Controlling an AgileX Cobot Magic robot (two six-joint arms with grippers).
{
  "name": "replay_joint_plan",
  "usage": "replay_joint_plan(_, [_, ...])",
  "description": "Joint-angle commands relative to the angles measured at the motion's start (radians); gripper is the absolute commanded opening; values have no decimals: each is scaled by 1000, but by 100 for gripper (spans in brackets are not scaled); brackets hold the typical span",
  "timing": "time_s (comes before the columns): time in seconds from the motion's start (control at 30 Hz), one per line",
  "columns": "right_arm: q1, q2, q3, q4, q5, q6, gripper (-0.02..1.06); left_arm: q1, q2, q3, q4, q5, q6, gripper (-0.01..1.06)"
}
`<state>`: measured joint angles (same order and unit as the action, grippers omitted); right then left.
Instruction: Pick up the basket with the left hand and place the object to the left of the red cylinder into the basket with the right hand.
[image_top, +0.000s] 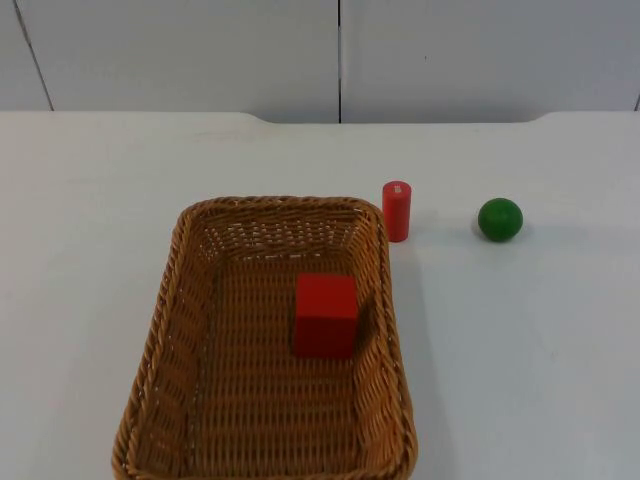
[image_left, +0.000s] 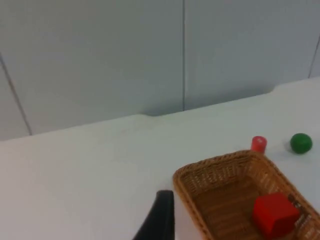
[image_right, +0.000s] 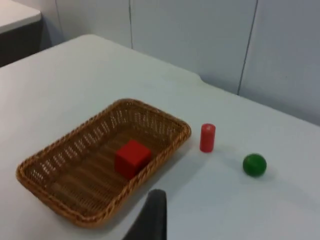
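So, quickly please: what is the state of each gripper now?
Left gripper: well back from the basket, holding nothing; open or closed cannot be told.
Right gripper: holding nothing; cannot be told.

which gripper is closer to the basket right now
Left, probably. The left gripper sits well back from the basket, out of the top view; the right gripper is farther back, on the side of the red cylinder.

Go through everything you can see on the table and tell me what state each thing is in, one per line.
Basket: resting flat on the table, upright, not held.
Red block: lying inside the basket, near its right wall.
Red cylinder: standing upright on the table, just outside the basket's far right corner.
Green ball: resting on the table, right of the cylinder, apart from it.
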<state>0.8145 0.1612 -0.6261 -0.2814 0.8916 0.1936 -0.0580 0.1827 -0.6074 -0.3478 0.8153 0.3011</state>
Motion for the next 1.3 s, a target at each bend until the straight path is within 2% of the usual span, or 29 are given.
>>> replay_joint_plan(0.0, [-5, -44, 12, 7, 50, 8, 83, 0, -61, 6, 81, 53, -87, 84])
replay_joint_plan(0.13, [-5, -130, 25, 33, 129, 8, 83, 0, -132, 6, 148, 116, -147, 84])
replay_joint_plan(0.17, [-5, -161, 32, 64, 154, -11, 83, 0, -175, 6, 158, 149, -150, 84])
replay_joint_plan(0.27, [6, -161, 43, 172, 205, -123, 83, 0, -183, 1, 158, 201, -150, 84])
replay_joint_plan(0.3, [6, -161, 43, 172, 205, -123, 83, 0, -183, 1, 158, 201, -150, 84])
replay_joint_plan(0.4, [11, -161, 68, 289, 200, -254, 83, 1, -183, 18, 158, 238, -150, 84])
replay_joint_plan(0.67, [9, -161, 110, 287, 188, -226, 83, 1, -183, 24, 177, 257, -150, 84])
replay_joint_plan(0.93, [9, -161, 110, 281, 188, -221, 83, 1, -183, 24, 274, 284, -150, 84])
replay_joint_plan(1.27, [9, -161, 110, 281, 188, -221, 83, 1, -183, 35, 281, 291, -177, 84])
